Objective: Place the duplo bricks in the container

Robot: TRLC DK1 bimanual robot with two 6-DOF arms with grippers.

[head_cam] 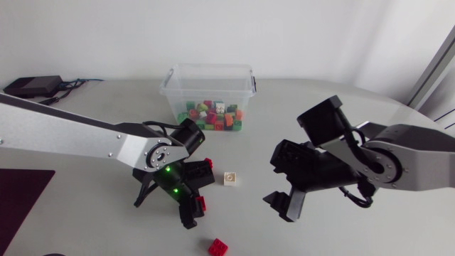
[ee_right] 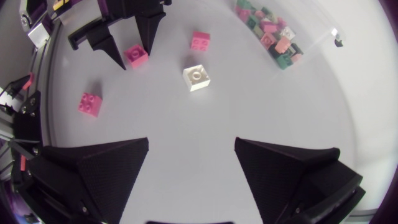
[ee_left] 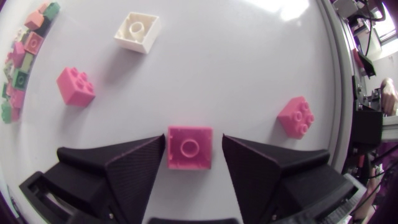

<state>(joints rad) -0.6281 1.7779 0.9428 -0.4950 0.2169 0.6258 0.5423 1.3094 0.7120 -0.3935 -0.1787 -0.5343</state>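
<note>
Your left gripper (ee_left: pixel 193 146) is down at the light grey table (head_cam: pixel 320 121) with its jaws open, one on each side of a red square brick turned upside down. The brick lies flat on the table between the fingertips. The finger on the container side is just beside it, perhaps touching; I cannot tell which. On the other side you can see a clear strip of table between finger and brick, so nothing is gripped.

Ahead of that gripper you have a white square brick, also upside down and flat on the table. A red four-stud brick (ee_left: pixel 75 86) lies apart from it on the container side. Another red four-stud brick (head_cam: pixel 218 247) lies close to the table's front edge, apart from the gripper.

The clear plastic container (head_cam: pixel 207 92) stands in the middle of the table towards its far edge. Its floor is covered by a heap of small bricks in red, green, orange and pale colours (head_cam: pixel 213 114).

Your right gripper (ee_right: pixel 191 162) is above the right half of the table with its jaws wide open and only bare table between them. It is well apart from the white brick and from the container. From its wrist view, all three red bricks and the white one lie ahead of its fingertips.
</note>
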